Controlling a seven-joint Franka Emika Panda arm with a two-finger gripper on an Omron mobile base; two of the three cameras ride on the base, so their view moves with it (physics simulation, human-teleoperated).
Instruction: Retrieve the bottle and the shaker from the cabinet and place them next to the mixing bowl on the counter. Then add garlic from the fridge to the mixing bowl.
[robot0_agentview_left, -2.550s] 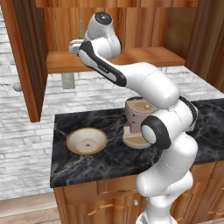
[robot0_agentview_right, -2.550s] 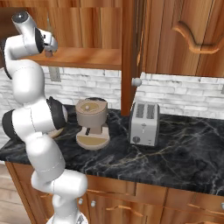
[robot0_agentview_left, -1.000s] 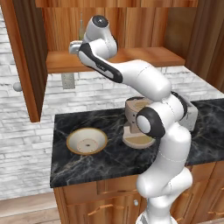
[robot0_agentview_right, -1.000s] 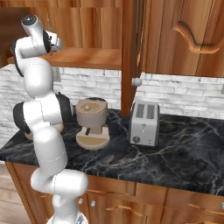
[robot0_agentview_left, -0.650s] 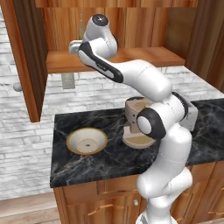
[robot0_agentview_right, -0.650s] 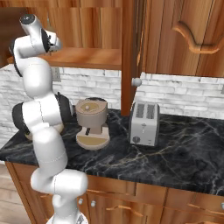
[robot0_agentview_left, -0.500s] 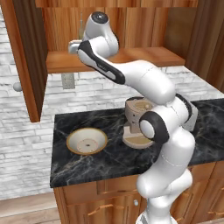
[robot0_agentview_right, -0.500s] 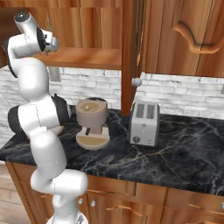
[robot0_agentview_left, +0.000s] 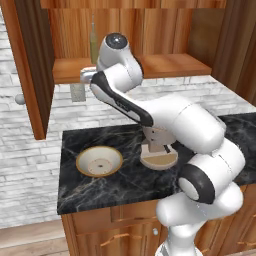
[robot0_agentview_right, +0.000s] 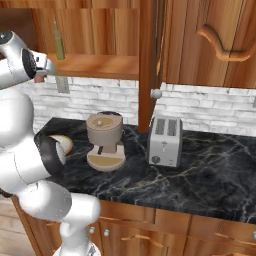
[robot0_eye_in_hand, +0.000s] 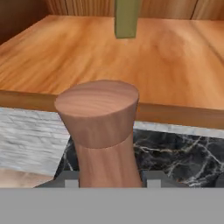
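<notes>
A light wooden shaker (robot0_eye_in_hand: 98, 131) with a flared top stands upright between my two dark fingertips (robot0_eye_in_hand: 68, 180), and my gripper (robot0_eye_in_hand: 109, 181) is shut on it. The gripper (robot0_agentview_left: 86, 76) hovers just in front of the open cabinet's shelf edge (robot0_agentview_left: 65, 75), above the counter. An olive-green bottle (robot0_agentview_left: 93, 40) stands further back on that shelf (robot0_eye_in_hand: 175, 65); its base (robot0_eye_in_hand: 127, 17) is at the top of the hand view, and the bottle (robot0_agentview_right: 59, 42) also stands out in the right base view. The tan mixing bowl (robot0_agentview_left: 99, 161) sits on the black marble counter, below and in front of the gripper.
A beige coffee machine (robot0_agentview_left: 159, 150) stands right of the bowl, partly behind my arm. A silver toaster (robot0_agentview_right: 165, 141) sits further right. The open cabinet door (robot0_agentview_left: 30, 70) hangs at the left. The other open cabinet door, with a knob (robot0_agentview_right: 156, 93), borders the shelf on the right.
The hand has come down and back out of the cabinet with the shaker, from shelf height to just off the shelf edge. The bottle and bowl stay put.
</notes>
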